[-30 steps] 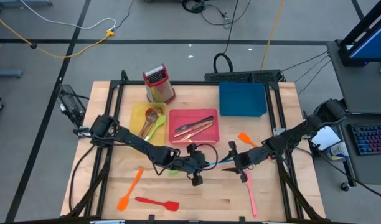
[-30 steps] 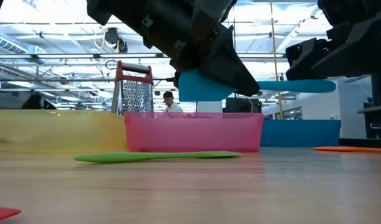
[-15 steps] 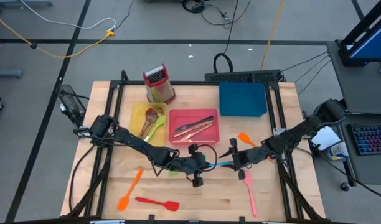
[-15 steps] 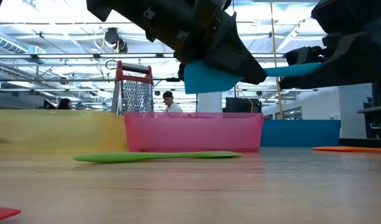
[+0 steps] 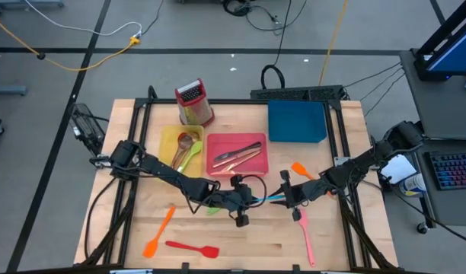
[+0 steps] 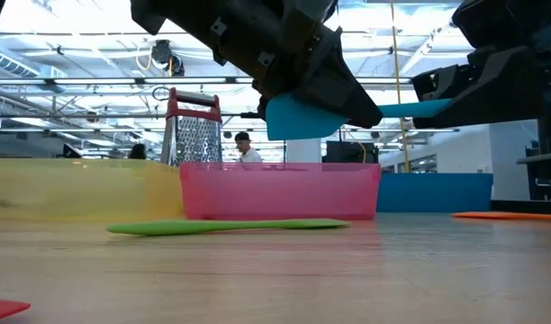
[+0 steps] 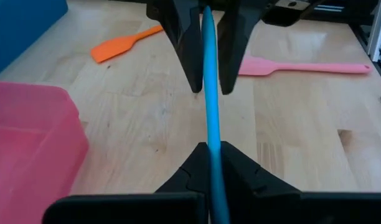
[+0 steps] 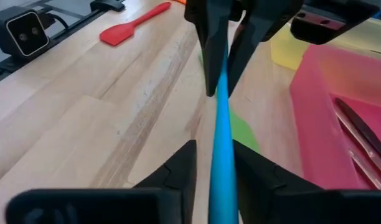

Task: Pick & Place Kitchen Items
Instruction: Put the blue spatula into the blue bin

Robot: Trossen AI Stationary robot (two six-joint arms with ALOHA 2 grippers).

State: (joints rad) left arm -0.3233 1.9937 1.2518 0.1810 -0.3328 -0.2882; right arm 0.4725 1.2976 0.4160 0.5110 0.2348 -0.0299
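Gripping the blue spatula (image 5: 265, 200) at its blade end, the left gripper (image 5: 244, 201) was clamped shut, while the right gripper (image 5: 285, 197) was still closing on the handle's other end. Only the left gripper held it level above the table (image 5: 248, 243), near the pink tray (image 5: 237, 171).

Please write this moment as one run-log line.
phase: handover | left tool: shut on blue spatula | right tool: closing on blue spatula | spatula: above table

Two slim black jointed arms, left arm (image 5: 164, 176) and right arm (image 5: 355, 171), each trailing looped black cables.
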